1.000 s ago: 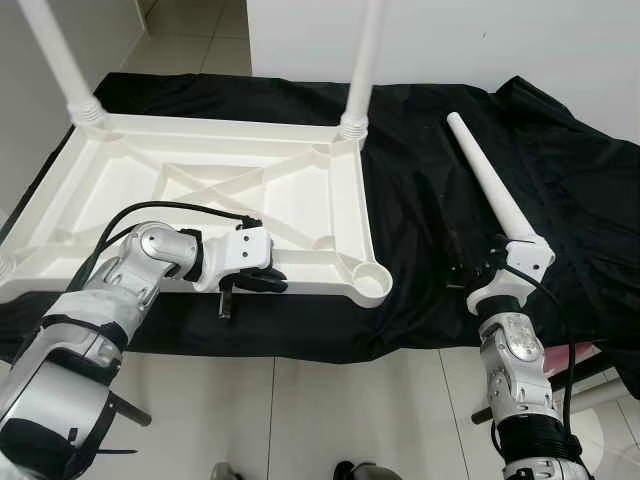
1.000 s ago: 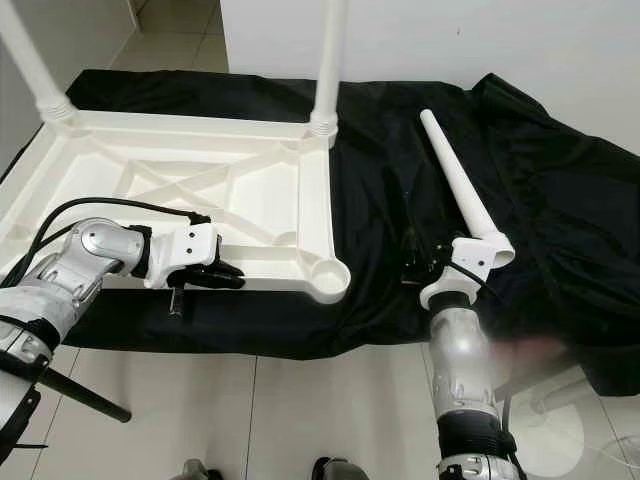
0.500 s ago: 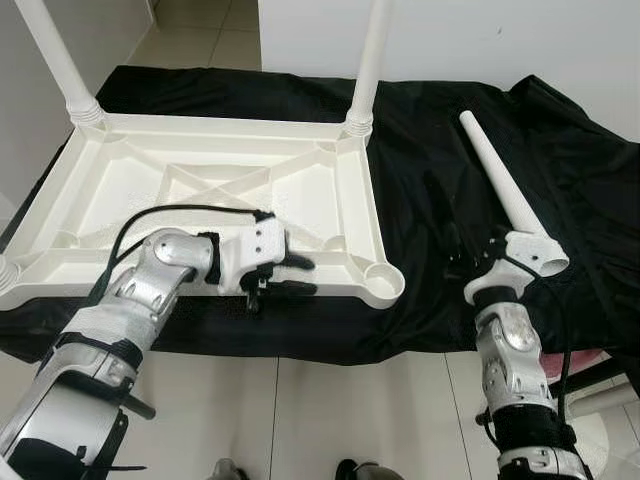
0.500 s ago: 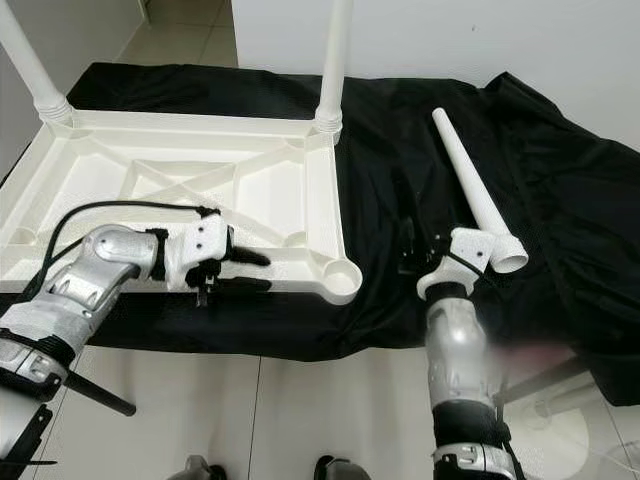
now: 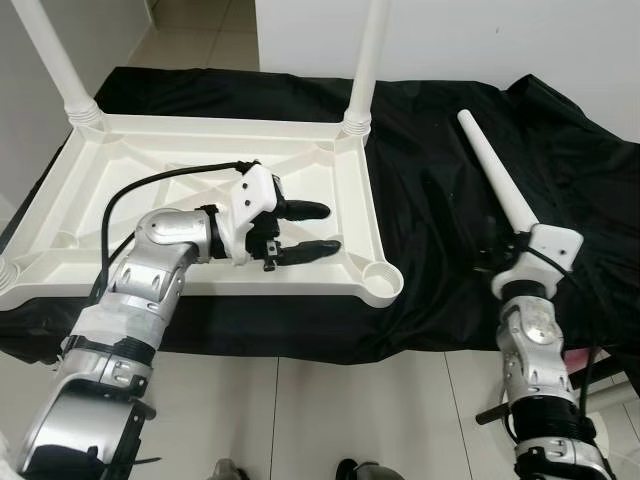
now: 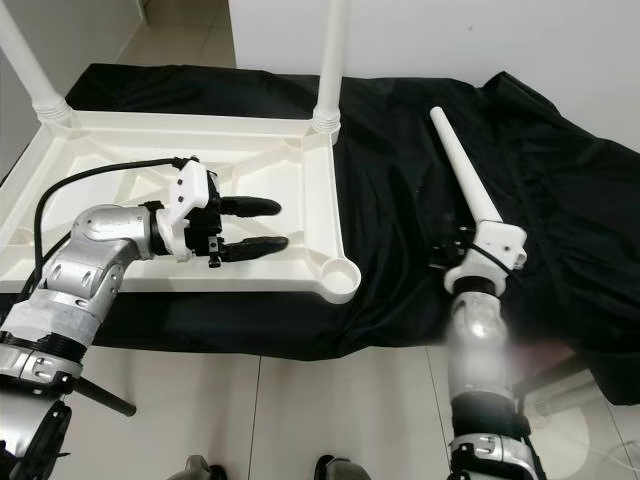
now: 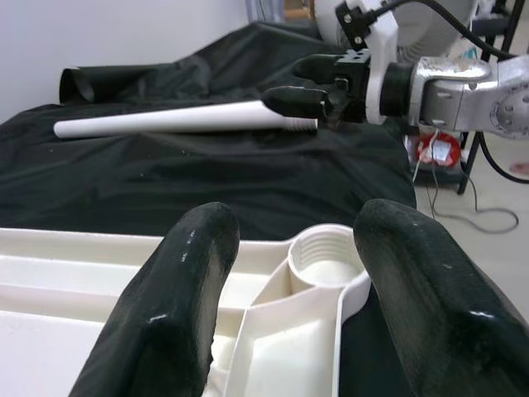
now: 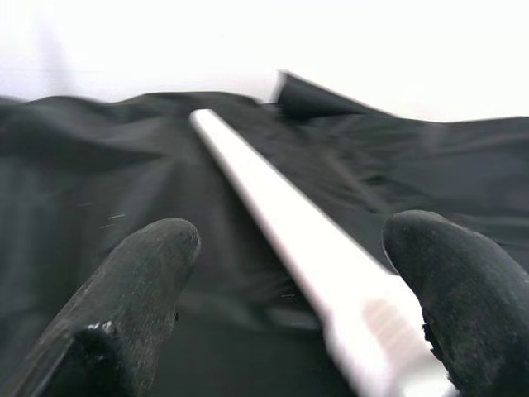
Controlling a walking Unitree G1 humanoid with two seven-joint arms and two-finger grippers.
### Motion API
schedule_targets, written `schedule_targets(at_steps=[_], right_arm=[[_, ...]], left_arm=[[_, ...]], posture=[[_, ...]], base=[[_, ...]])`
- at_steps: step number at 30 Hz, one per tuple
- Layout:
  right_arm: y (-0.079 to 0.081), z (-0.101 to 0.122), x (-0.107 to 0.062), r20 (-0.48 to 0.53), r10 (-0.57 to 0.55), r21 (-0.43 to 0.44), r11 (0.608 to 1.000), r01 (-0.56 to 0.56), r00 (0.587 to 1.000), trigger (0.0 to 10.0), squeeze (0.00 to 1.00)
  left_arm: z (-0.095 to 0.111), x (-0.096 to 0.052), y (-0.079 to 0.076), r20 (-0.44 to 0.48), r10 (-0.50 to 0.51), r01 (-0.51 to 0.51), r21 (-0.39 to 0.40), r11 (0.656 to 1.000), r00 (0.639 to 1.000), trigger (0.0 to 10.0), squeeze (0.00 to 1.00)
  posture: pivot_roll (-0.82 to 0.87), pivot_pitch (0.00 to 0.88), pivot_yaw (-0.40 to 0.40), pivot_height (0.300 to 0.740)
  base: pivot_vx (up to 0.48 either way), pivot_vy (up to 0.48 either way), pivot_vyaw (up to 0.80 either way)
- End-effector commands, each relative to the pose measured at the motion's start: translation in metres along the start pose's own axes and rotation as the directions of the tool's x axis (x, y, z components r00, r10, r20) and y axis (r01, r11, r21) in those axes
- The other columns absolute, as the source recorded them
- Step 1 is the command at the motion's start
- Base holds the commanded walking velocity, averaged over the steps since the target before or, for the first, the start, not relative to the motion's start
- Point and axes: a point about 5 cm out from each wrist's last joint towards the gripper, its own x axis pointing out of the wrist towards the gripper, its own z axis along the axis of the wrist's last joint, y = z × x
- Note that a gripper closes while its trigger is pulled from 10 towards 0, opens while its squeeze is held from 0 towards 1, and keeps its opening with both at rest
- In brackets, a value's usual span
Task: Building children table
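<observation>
Right gripper [image 8: 289,331], fingers spread, straddles loose leg [image 6: 462,180] on black cloth [image 6: 560,200], not clamped. Left gripper [image 6: 262,226], spread, empty, hovers over upturned tabletop [image 6: 120,170] nr empty corner socket [image 6: 340,271]. Two far legs [image 6: 330,60] fitted, tops cut off. Near-left corner hard to see.

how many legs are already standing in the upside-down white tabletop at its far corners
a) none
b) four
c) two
c) Two white legs rise from the far corner sockets of the tabletop, while the near right socket is open and a loose leg lies on the black cloth by the right gripper.
</observation>
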Motion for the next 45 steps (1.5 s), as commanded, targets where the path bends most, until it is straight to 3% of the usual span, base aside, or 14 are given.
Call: schedule_targets(at_steps=[1, 4, 7, 8, 9, 11, 16, 21, 26, 29, 30, 33, 40, 45], right_arm=[[-0.005, -0.005, -0.001, -0.027, -0.03, -0.007, 1.0, 0.03, 0.999, 10.0, 0.0], [-0.015, -0.006, -0.001, -0.033, -0.125, 0.006, 0.992, 0.125, 0.992, 10.0, 0.0], [-0.019, -0.007, -0.001, -0.033, -0.162, 0.022, 0.986, 0.163, 0.986, 10.0, 0.0], [-0.021, -0.007, -0.005, -0.024, -0.18, 0.047, 0.982, 0.181, 0.983, 10.0, 0.0], [-0.024, -0.006, -0.013, 0.003, -0.24, 0.144, 0.961, 0.237, 0.971, 10.0, 0.0], [-0.025, -0.005, -0.016, 0.007, -0.261, 0.18, 0.95, 0.256, 0.965, 10.0, 0.0], [-0.024, -0.011, -0.021, -0.023, -0.283, 0.197, 0.939, 0.282, 0.959, 10.0, 0.0], [-0.013, -0.022, -0.024, -0.096, -0.237, 0.268, 0.929, 0.254, 0.967, 10.0, 0.0], [-0.015, -0.029, -0.022, -0.13, -0.225, 0.29, 0.923, 0.254, 0.966, 10.0, 0.0], [-0.015, -0.029, -0.022, -0.128, -0.222, 0.295, 0.922, 0.251, 0.967, 10.0, 0.0], [-0.026, -0.027, -0.016, -0.122, -0.246, 0.269, 0.924, 0.271, 0.961, 10.0, 0.0], [-0.036, -0.026, -0.011, -0.115, -0.256, 0.236, 0.932, 0.276, 0.96, 10.0, 0.0], [-0.047, -0.023, -0.01, -0.087, -0.28, 0.189, 0.938, 0.292, 0.956, 10.0, 0.0], [-0.053, -0.016, -0.009, -0.032, -0.276, 0.106, 0.955, 0.278, 0.961, 10.0, 0.0]], left_arm=[[-0.003, -0.006, 0.019, -0.014, 0.429, -0.429, -0.022, 0.903, 0.903, 10.0, 0.0], [0.002, -0.009, 0.018, 0.005, 0.515, -0.513, -0.076, 0.855, 0.857, 10.0, 0.0], [0.005, -0.01, 0.016, 0.023, 0.534, -0.531, -0.083, 0.844, 0.845, 10.0, 0.0], [0.005, -0.011, 0.012, 0.013, 0.535, -0.532, -0.084, 0.843, 0.845, 10.0, 0.0], [0.002, -0.012, 0.007, -0.038, 0.545, -0.546, -0.091, 0.833, 0.838, 10.0, 0.0], [0.001, -0.013, 0.005, -0.057, 0.548, -0.551, -0.097, 0.829, 0.835, 10.0, 0.0], [0.005, -0.011, 0.003, -0.042, 0.549, -0.55, -0.082, 0.831, 0.835, 10.0, 0.0], [0.007, -0.007, 0.0, -0.044, 0.53, -0.531, -0.073, 0.844, 0.847, 10.0, 0.0], [0.006, -0.003, -0.001, -0.068, 0.51, -0.513, -0.047, 0.857, 0.858, 10.0, 0.0], [0.007, -0.003, -0.002, -0.071, 0.511, -0.514, -0.046, 0.856, 0.857, 10.0, 0.0], [0.007, 0.0, 0.001, -0.078, 0.513, -0.517, -0.043, 0.855, 0.855, 10.0, 0.0], [0.009, 0.004, 0.004, -0.079, 0.512, -0.517, -0.049, 0.855, 0.855, 10.0, 0.0], [0.011, 0.008, 0.007, -0.069, 0.517, -0.52, -0.04, 0.853, 0.853, 10.0, 0.0], [0.013, 0.009, 0.011, -0.067, 0.542, -0.545, -0.054, 0.837, 0.838, 10.0, 0.0]], posture=[[-0.02, 0.125, -0.018, 0.74], [-0.02, 0.123, -0.022, 0.74], [-0.02, 0.123, -0.022, 0.74], [-0.02, 0.123, -0.022, 0.74], [0.0, 0.122, -0.037, 0.74], [0.0, 0.122, -0.037, 0.74], [0.0, 0.121, -0.045, 0.74], [0.01, 0.124, -0.06, 0.74], [0.01, 0.126, -0.065, 0.74], [0.01, 0.126, -0.065, 0.74], [-0.01, 0.132, -0.065, 0.74], [-0.02, 0.138, -0.064, 0.74], [-0.03, 0.15, -0.065, 0.74], [-0.04, 0.168, -0.058, 0.74]], base=[[0.0, 0.0, 0.0], [0.0, 0.0, 0.0], [0.0, 0.0, 0.0], [0.0, 0.0, 0.0], [0.0, 0.0, 0.0], [0.0, 0.0, 0.0], [0.0, 0.0, 0.0], [0.0, 0.0, 0.0], [0.0, 0.0, 0.0], [0.0, 0.0, 0.0], [0.0, 0.0, 0.0], [0.0, 0.0, 0.0], [0.0, 0.0, 0.0], [0.0, 0.0, 0.0]])
